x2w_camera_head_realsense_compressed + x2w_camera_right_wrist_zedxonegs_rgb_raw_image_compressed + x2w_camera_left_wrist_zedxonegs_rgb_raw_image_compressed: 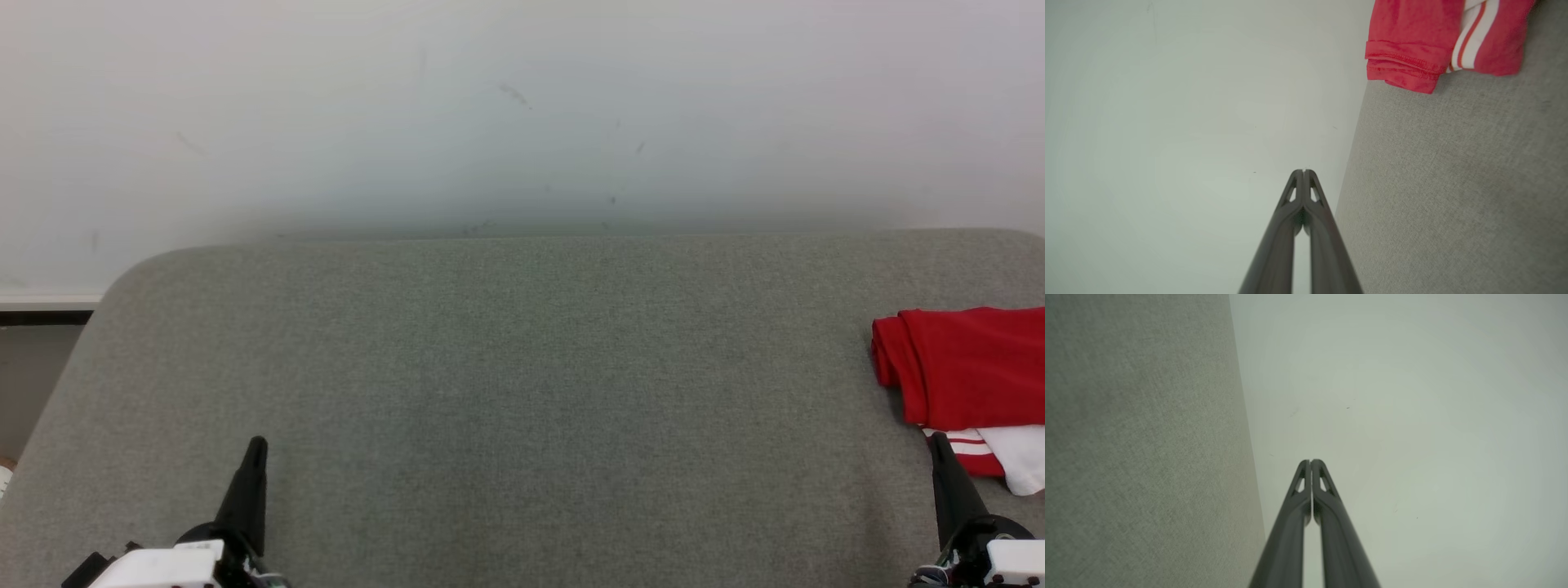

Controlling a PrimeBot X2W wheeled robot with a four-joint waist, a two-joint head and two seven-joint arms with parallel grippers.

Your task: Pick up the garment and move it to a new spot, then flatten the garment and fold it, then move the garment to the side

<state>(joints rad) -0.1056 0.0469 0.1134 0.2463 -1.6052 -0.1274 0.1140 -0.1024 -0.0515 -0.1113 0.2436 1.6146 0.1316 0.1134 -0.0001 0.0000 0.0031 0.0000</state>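
A: Where's the garment (pixel 971 367) right now?
B: Folded up, red with a white striped part peeking out, lying at the right end of the grey worktop (pixel 490 367) and running off the edge of the head view.
A: And the right fingers (pixel 951 490)?
B: Pressed together, holding nothing. From the head their tip sits just by the garment's near edge; the right wrist view shows them clear of the cloth, aimed at the pale wall (pixel 1167 102).
A: Left side?
B: Left fingers (pixel 245 490) pressed together too, empty, low over bare worktop, well apart from the garment
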